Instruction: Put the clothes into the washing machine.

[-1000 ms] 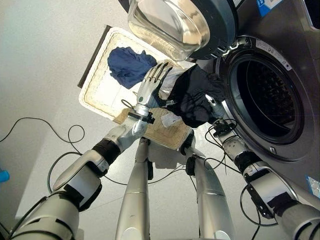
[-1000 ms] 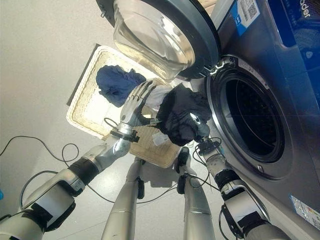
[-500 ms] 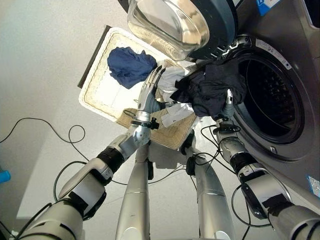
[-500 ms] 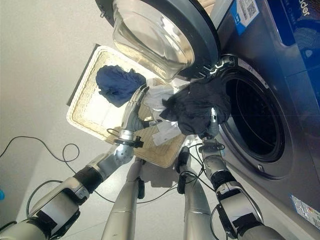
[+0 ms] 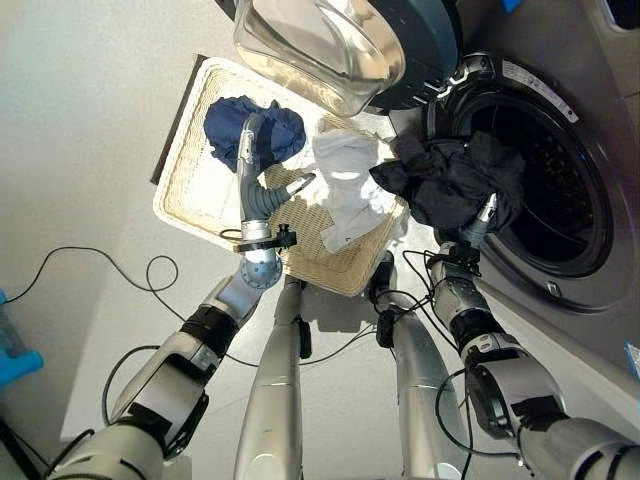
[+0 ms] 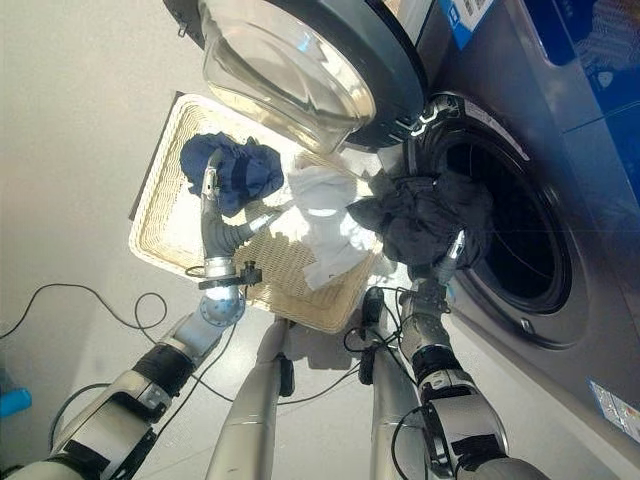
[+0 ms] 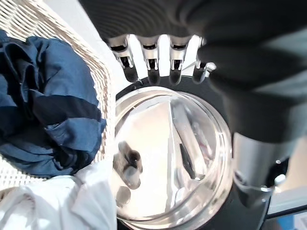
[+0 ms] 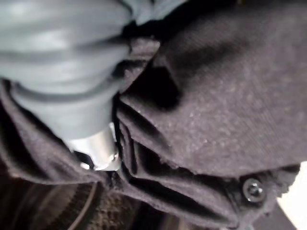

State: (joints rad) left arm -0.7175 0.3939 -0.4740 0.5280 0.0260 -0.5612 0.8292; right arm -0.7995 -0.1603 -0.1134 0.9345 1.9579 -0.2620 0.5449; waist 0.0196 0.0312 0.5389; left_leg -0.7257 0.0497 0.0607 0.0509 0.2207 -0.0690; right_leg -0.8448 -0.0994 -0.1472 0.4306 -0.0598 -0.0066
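A crumpled black garment point(image 5: 455, 182), soft and finely knitted with a small button, hung bunched at the round steel mouth of the washing machine point(image 5: 560, 215), gripped in the right hand point(image 5: 483, 215). The left hand point(image 5: 252, 165), fingers straight, hovered over the woven wicker basket point(image 5: 195, 200) holding a blue garment point(image 5: 225, 125) and a white cloth point(image 5: 350, 185).

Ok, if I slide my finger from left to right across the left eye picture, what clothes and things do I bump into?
Basket rim → blue cloth → left hand → white cloth → black cloth, held up by the right hand → washing machine drum.
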